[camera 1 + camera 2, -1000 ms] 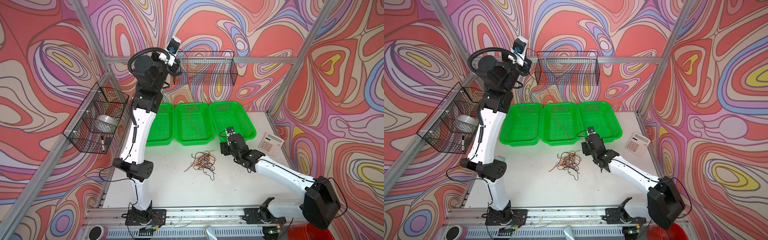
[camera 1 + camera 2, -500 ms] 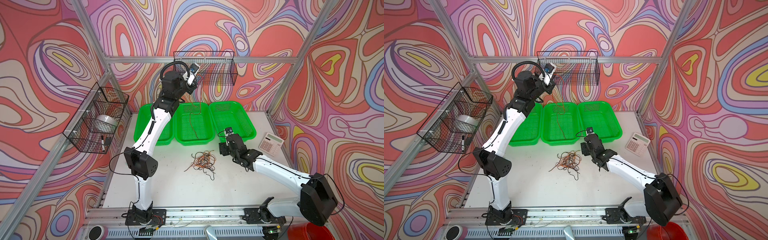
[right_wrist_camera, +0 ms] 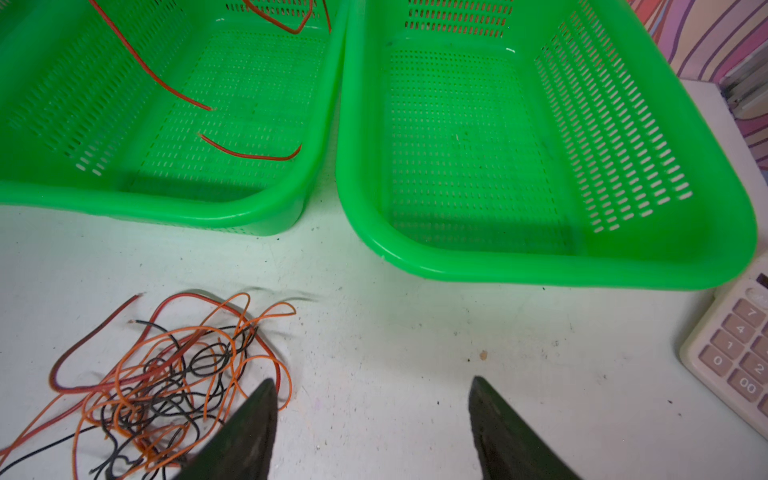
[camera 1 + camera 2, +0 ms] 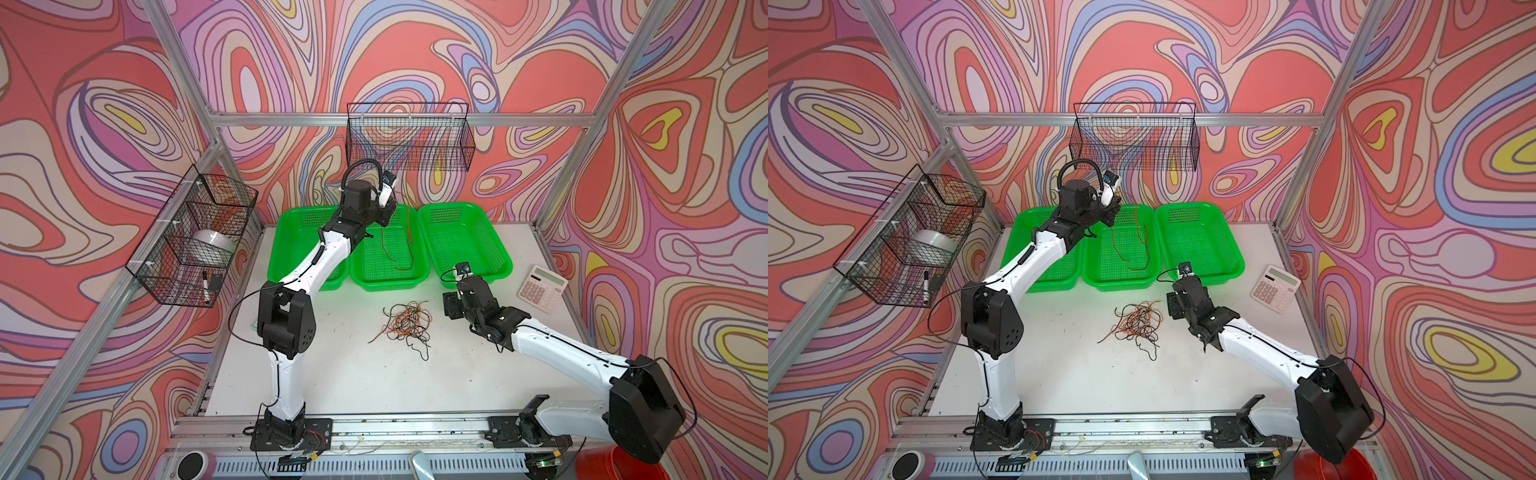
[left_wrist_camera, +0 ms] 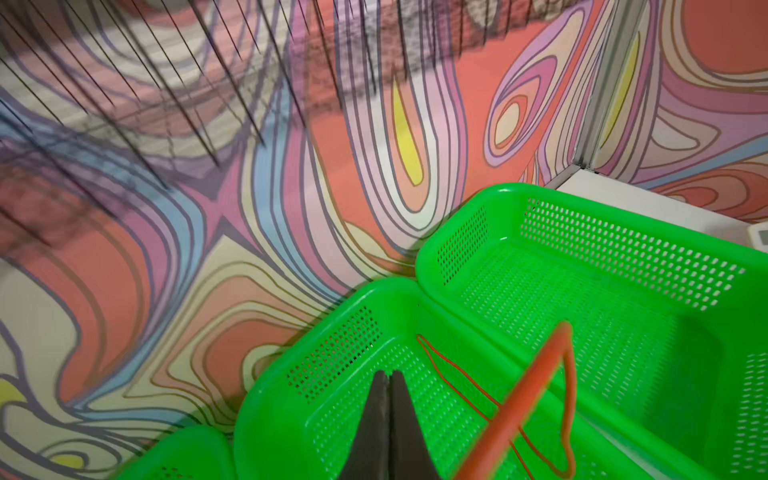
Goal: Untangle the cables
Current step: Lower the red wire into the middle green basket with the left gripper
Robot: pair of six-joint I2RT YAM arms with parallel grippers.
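A tangle of orange, dark red and black cables lies mid-table. My left gripper hovers over the back of the middle green basket, shut on a red cable. The cable's ends hang down into that basket. My right gripper is open, low over the table just right of the tangle. One of its fingers is at the tangle's edge, and nothing is between the jaws.
Green baskets stand on the left and right of the middle one. A calculator lies at the right edge. Wire baskets hang on the back wall and left wall. A red bucket sits below the front right.
My left arm has swung down from high near the back wall to just above the middle basket, lowering the red cable into it. The right gripper has barely moved.
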